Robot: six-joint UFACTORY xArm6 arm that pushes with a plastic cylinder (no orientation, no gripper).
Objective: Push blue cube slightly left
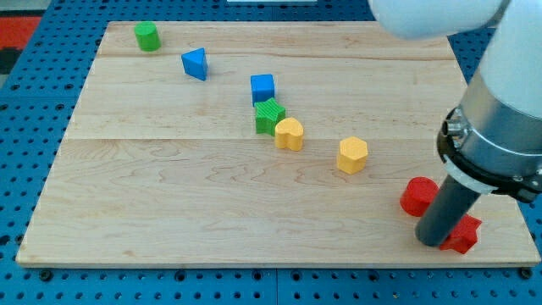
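The blue cube point(262, 87) sits on the wooden bench point(169, 186), a little above the bench's middle and toward the view's top. Taking that cube as the landmark: the green block point(269, 116), with a ridged top, lies just below it toward the view's bottom, nearly touching. A yellow block point(290, 134) with a rounded, heart-like outline sits just below and to the view's right of the green one, touching or almost touching it. A yellow hexagonal block point(352, 155) lies farther to the view's lower right of the cube, apart from the others. A blue triangular block point(196, 63) lies to the cube's upper left, near it, and a green cylinder point(147, 36) stands well to the upper left, near the bench's far corner.

Well apart from the cube, toward the view's lower right corner, my tip point(438, 241) rests between two red blocks: one red block point(417, 196) just to its upper left, another red block point(464, 235) just to its right, partly hidden by the rod. The end effector is a plain dark rod with nothing to open or close, and it holds nothing. Whether it touches either red block I cannot tell.
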